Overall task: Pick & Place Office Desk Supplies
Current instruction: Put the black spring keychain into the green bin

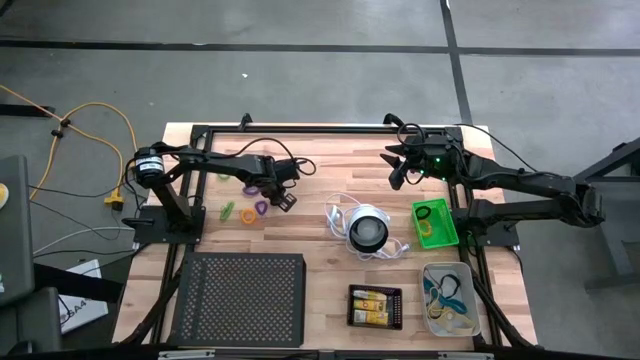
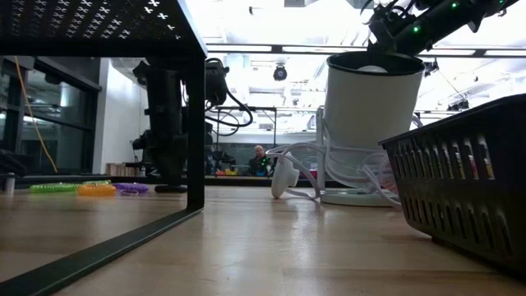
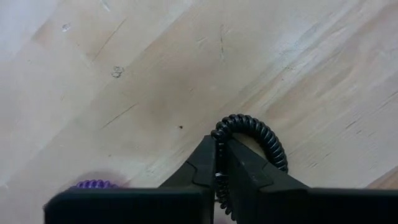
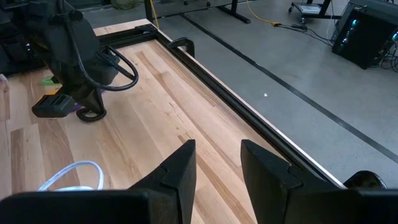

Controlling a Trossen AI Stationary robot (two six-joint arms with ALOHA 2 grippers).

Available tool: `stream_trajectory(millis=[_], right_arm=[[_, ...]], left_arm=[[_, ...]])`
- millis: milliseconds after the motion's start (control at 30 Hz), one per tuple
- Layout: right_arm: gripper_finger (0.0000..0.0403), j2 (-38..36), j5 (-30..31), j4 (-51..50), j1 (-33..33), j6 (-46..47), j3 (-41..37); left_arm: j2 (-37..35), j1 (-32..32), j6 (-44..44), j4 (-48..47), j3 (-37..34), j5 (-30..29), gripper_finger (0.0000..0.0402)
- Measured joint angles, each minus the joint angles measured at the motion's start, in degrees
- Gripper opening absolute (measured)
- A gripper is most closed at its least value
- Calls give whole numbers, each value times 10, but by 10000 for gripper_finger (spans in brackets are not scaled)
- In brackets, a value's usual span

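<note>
Hidden behind the left gripper (image 3: 216,167) fingers, the lower part of the black coiled loop (image 3: 252,134); cut by the picture edge, the purple loop (image 3: 93,185); too small to tell, the clear tray (image 1: 449,299) contents.

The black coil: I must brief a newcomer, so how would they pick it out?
On the table's left half, find the left claw. It is shut on the black coil, a dark spiral loop lying on the wood; the loops nearby are purple, orange and green.
</note>
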Motion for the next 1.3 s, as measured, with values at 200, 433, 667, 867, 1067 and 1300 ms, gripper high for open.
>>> stream_trajectory(millis=[200,433,667,867,1067,1300], right_arm=[[114,0,0,0,0,0,0],[114,0,0,0,0,0,0],[114,0,0,0,0,0,0],[114,0,0,0,0,0,0],[114,0,0,0,0,0,0],[114,0,0,0,0,0,0]], left_arm=[[0,0,-8,1,0,-1,14],[-25,0,-6,31,-2,-12,13],[-77,0,13,63,-2,-31,13],[-130,0,75,113,-2,-48,12],[-139,-2,170,204,-1,-49,12],[-70,-4,223,396,-1,-28,12]])
